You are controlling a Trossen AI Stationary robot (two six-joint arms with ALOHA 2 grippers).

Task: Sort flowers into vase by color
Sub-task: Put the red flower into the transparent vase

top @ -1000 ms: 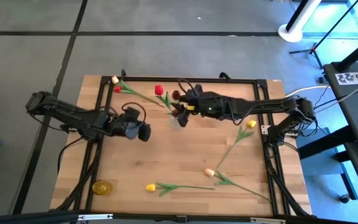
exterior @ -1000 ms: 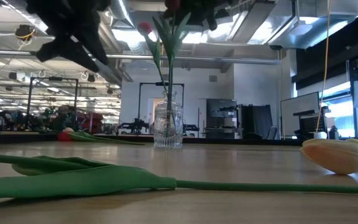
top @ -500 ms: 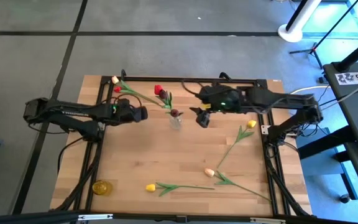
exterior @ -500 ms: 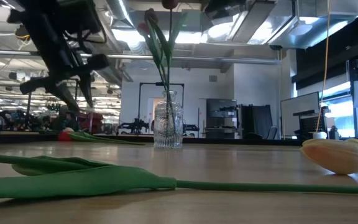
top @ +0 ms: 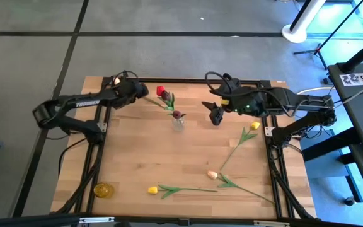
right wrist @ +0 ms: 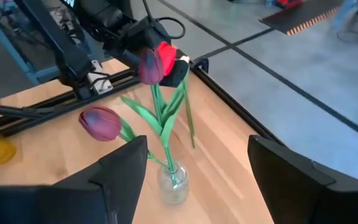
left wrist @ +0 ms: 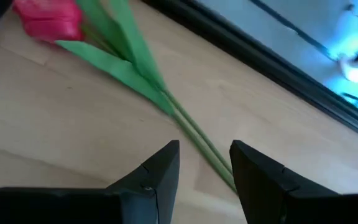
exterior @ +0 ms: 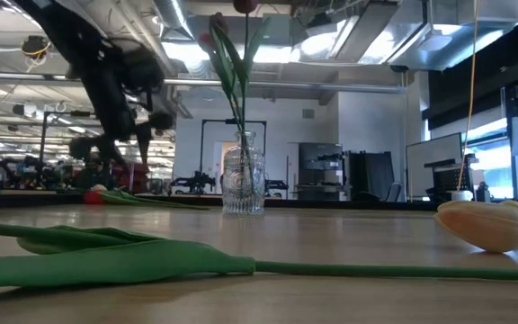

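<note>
At the table's far-left corner, the left gripper (top: 138,90) hovers over a red tulip (left wrist: 48,18), fingers slightly parted and empty, straddling its green stem (left wrist: 191,134).

At three o'clock of the glass vase (top: 178,123), holding red and maroon tulips (right wrist: 157,62), the right gripper (top: 215,117) hangs wide open, empty; yellow tulips (top: 152,189) lie nearer.

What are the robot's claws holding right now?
Nothing. The left claw is open above a red tulip's stem lying on the table, not gripping it. The right claw is open too, near the vase.
</note>
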